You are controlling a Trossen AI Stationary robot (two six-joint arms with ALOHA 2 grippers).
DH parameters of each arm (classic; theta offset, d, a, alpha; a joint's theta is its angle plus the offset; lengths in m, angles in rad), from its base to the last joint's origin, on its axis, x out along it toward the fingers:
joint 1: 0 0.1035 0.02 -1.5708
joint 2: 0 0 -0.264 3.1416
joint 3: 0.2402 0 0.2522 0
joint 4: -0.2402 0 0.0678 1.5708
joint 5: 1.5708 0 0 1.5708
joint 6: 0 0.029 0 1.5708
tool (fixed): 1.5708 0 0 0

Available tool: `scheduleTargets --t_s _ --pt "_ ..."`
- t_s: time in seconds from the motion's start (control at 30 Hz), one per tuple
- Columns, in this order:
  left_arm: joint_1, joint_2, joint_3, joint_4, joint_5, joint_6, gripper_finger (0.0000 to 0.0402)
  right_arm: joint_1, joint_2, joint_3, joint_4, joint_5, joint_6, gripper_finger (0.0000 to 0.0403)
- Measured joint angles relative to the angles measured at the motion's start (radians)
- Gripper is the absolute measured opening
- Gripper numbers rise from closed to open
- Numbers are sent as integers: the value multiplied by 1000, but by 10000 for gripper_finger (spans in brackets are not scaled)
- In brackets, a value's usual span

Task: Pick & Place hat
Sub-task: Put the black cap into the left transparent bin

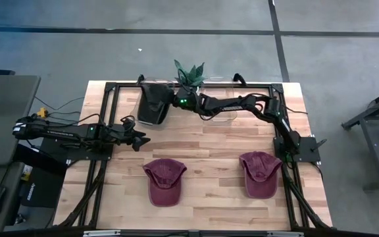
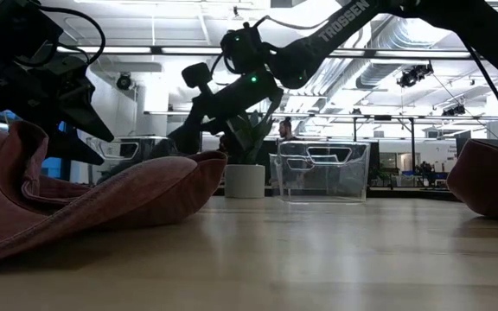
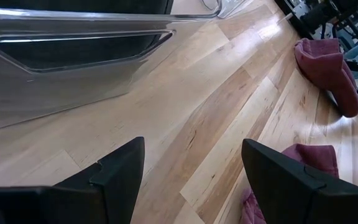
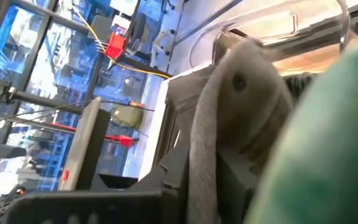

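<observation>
Waiting at the table's left, the left gripper (image 1: 139, 139) hovers with fingers spread wide, empty. 2 maroon hats (image 1: 164, 181) (image 1: 260, 172) lie near the front edge. The right gripper (image 1: 174, 100) clamps a dark hat (image 1: 154, 103) over the left bin (image 3: 73, 68); releasing it inside likely comes next.

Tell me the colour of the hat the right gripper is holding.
Dark grey hat, almost black; the high view shows it best.

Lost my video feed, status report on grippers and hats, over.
Right gripper shut on dark grey hat above clear plastic bin. Left gripper open, empty, over bare wood. Two maroon caps untouched on wooden table. Nothing obstructing.
</observation>
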Motion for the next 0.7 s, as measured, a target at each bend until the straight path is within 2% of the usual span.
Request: scheduleTargets --t_s 0.17,0.4,0.5,0.7 --pt "0 0 0 0 0 0 261 0 0 0 0 -32 5 108" --pt "0 0 0 0 0 0 261 -10 0 0 -8 -130 -16 177" --pt "0 0 0 0 0 0 261 -20 0 0 -11 -190 -41 191" --pt "0 0 0 0 0 0 261 -40 -2 1 -28 -293 -60 195"
